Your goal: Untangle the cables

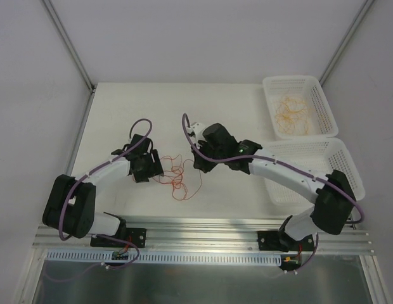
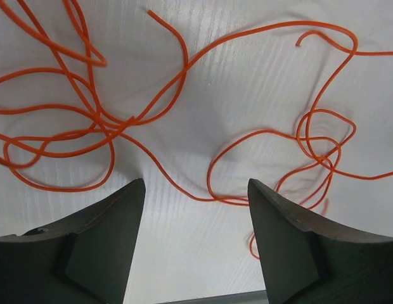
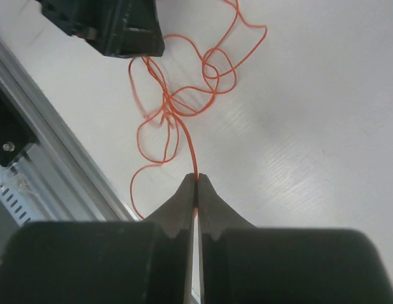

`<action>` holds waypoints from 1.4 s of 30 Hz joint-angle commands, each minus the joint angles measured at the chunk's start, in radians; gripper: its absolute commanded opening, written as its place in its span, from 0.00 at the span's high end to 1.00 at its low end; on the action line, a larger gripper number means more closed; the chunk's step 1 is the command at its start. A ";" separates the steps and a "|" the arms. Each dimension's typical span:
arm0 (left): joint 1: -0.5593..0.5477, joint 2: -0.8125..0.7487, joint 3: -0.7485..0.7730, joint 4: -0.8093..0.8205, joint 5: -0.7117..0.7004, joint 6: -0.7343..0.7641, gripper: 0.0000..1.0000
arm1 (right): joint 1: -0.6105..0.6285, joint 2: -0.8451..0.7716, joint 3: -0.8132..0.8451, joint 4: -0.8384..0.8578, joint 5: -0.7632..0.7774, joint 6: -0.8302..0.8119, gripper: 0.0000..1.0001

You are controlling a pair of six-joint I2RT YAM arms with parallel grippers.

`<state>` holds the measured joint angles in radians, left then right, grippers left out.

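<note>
Counter (image 1: 120, 114), white, arms reaching in from the near edge. The red-orange cables (image 1: 177, 177) lay in one loose tangle at mid-counter, between my two hands; loops crossed over each other and several lines met in a knot on the tangle's left side, as seen from my left wrist; one cut end showed bare at the upper right of that view.

Left hand (image 1: 149, 166): released; both fingers (image 2: 101, 240) stood wide apart, pointed down at the tangle's left edge, gripping nothing; two curves of cable ran across the counter in the gap between the tips; whether the tips touched the counter, I could not tell.

Right hand (image 3: 197, 177): clenched, fingertips pressed together on one strand (image 3: 191, 155); the strand curved slackly from the tips back into the tangle, and the rest lay slack and curly; my left hand sat just beyond the tangle in that view.

Two white plastic baskets stood at the counter's right side; the far basket (image 1: 291, 78) held paler yellow-orange cables (image 1: 291, 114), curled in a heap, well apart from the red-orange ones; my right forearm crossed over the near basket (image 1: 352, 171).
</note>
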<state>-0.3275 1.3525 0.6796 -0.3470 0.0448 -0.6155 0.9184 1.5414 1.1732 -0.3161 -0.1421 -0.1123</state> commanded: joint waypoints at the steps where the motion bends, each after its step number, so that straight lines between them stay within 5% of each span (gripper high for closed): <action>1: -0.004 0.040 0.046 0.002 -0.040 -0.035 0.34 | 0.000 -0.130 0.080 -0.133 0.051 -0.061 0.99; 14: -0.002 0.161 0.084 0.002 -0.040 -0.049 0.42 | -0.048 -0.363 0.466 -0.440 0.386 -0.227 0.99; 30: 0.007 0.168 0.051 0.002 -0.077 -0.062 0.47 | -0.151 -0.621 0.629 -0.227 0.861 -0.458 0.99; 33: 0.018 0.166 0.046 0.002 -0.080 -0.076 0.58 | -0.151 -0.641 0.638 -0.213 0.907 -0.496 0.99; 38: 0.050 0.152 0.046 0.000 -0.085 -0.078 0.95 | -0.150 -0.652 0.615 -0.218 0.987 -0.535 0.99; 42: 0.155 0.099 0.035 -0.027 -0.091 -0.089 1.00 | -0.151 -0.665 0.618 -0.224 1.030 -0.553 1.00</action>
<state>-0.2523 1.4845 0.7490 -0.3191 -0.0059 -0.6937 0.7700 0.8833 1.7847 -0.5724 0.7975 -0.6128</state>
